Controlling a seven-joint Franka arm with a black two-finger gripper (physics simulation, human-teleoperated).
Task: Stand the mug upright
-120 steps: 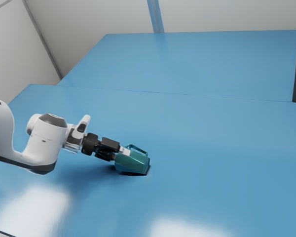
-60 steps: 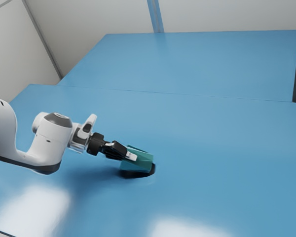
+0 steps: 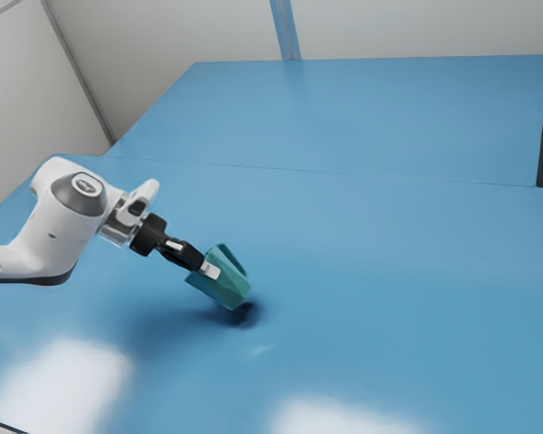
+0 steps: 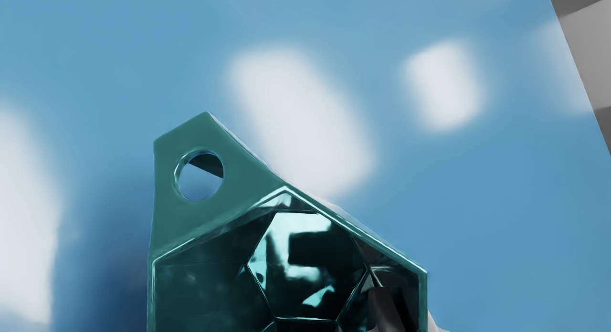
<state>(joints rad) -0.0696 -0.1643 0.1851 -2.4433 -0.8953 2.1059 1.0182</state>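
The black two-finger gripper (image 3: 210, 269) is clamping one wall of the teal hexagonal mug (image 3: 224, 289), which is leaning over the blue table (image 3: 389, 271). Its glossy shell is looking stiff, probably light, possibly slippery; that flat wall is offering the surest hold.

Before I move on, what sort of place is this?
Probably a lab-like room, rendered in simulation: plain pale walls, a glossy blue table and a white robot arm.
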